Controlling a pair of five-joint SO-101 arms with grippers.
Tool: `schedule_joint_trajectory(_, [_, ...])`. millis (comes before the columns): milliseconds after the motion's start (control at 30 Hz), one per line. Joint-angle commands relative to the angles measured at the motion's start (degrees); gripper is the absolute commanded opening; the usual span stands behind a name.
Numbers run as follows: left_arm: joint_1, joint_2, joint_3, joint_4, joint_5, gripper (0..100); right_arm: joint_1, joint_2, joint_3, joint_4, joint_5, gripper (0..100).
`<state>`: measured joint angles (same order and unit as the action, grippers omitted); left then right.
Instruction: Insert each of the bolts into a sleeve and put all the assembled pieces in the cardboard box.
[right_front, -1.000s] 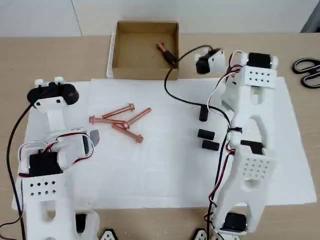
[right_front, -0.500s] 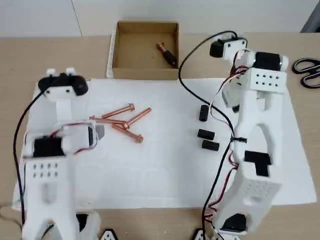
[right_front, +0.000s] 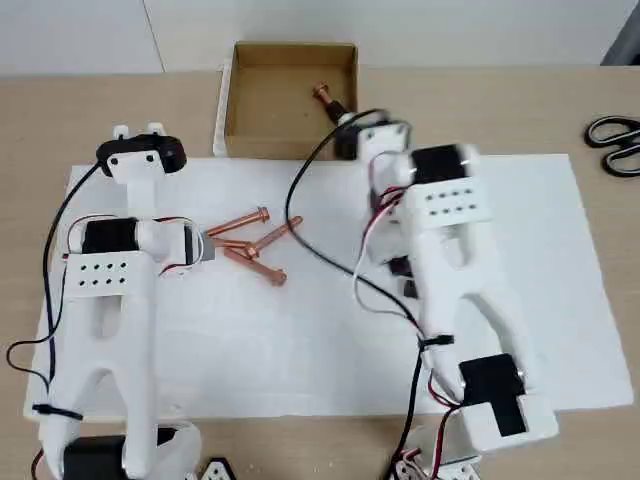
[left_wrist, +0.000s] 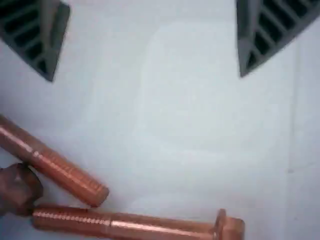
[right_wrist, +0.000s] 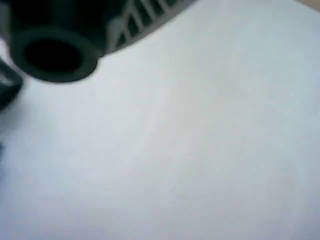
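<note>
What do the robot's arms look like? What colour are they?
The left arm and right arm are chunky white plastic with black motors, rows of small round holes, and red, black and white cables looping along them. The left gripper has dark ribbed jaws.

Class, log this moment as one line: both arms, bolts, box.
left tool: open, beside bolts | right arm: above sleeves | box: one assembled piece inside

- Nothing legible anywhere: no readable words, numbers, labels or signs.
- No print to make out on the brown cardboard box (right_front: 275, 100) or on the copper-coloured metal bolts (right_front: 238, 222).
</note>
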<state>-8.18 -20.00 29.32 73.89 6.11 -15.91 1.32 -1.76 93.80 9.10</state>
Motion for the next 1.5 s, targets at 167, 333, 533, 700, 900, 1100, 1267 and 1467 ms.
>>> schedule_joint_trajectory(167, [0.0, -0.2, -2.2, 0.1, 0.3, 23, -7.8, 3.5, 7.8, -9.2, -1.1, 0.5])
schedule_joint_trajectory(333, [0.0, -0.2, -2.3, 0.8, 0.3, 23, -8.1, 9.3, 8.9, -12.5, -0.9, 0.8])
schedule_joint_trajectory(533, [0.0, -0.2, -2.3, 0.8, 0.3, 23, -8.1, 15.5, 8.9, -14.4, -0.6, 5.5])
schedule_joint_trajectory(700, [0.0, -0.1, -2.3, 0.6, 0.3, 23, -8.0, 18.9, 8.7, -14.3, -0.5, 11.9])
schedule_joint_trajectory(900, [0.0, -0.1, -2.3, 0.8, 0.3, 23, -8.0, 19.1, 8.5, -13.8, -0.4, 12.2])
schedule_joint_trajectory(1100, [0.0, -0.1, -2.3, 0.8, 0.3, 23, -8.0, 19.1, 8.5, -12.7, -0.4, 12.2])
schedule_joint_trajectory(1267, [0.0, -0.1, -2.3, 0.8, 0.3, 23, -8.0, 19.1, 8.5, -12.6, -0.4, 12.2])
schedule_joint_trajectory(1467, [0.0, -0.1, -2.3, 0.8, 0.2, 23, -8.0, 19.1, 7.6, -12.4, -0.5, 12.2])
